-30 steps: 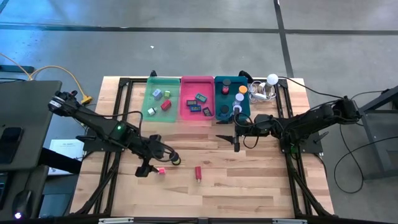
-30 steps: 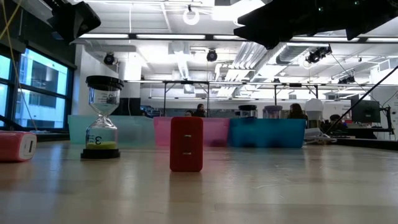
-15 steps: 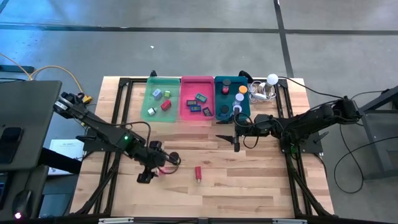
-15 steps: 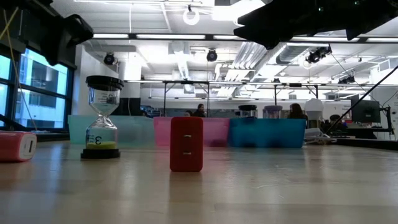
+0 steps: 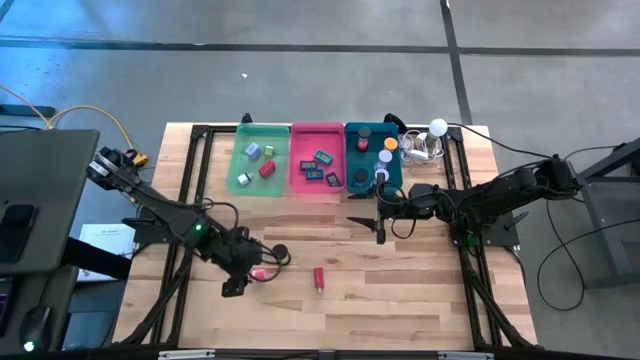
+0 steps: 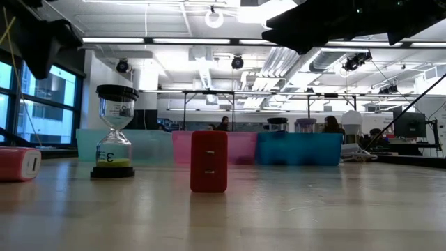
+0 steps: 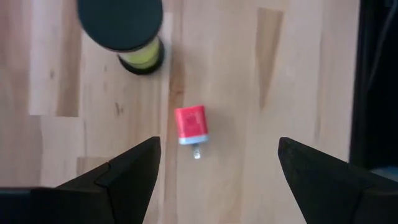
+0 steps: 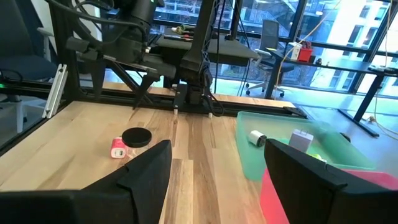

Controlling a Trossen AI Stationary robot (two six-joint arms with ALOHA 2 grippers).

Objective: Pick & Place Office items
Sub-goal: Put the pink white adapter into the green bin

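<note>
The left gripper [image 5: 243, 275] has been shifting toward six o'clock over the last second and is now hanging directly above the small red-and-white plug-shaped block [image 7: 189, 123], its jaws spread wide and empty on either side of it. That is lining it up for a straight descent, so the pick looks about to begin.

The block is lying flat on the wooden table [image 5: 400, 290], with the black-capped sand timer [image 7: 127, 31] standing just beside it at about two o'clock in the high view; the finger on that side is passing near the timer, which could be tipped.

A second red rectangular block [image 5: 319, 278] is standing upright well apart at three o'clock, and bare boards are lying open toward six o'clock.

The right gripper [image 5: 380, 229] is waiting partly open and empty, at six o'clock of the teal tray [image 5: 350, 170]; the green tray [image 5: 236, 165] and pink tray [image 5: 298, 178] are sitting at twelve o'clock, already holding items.
</note>
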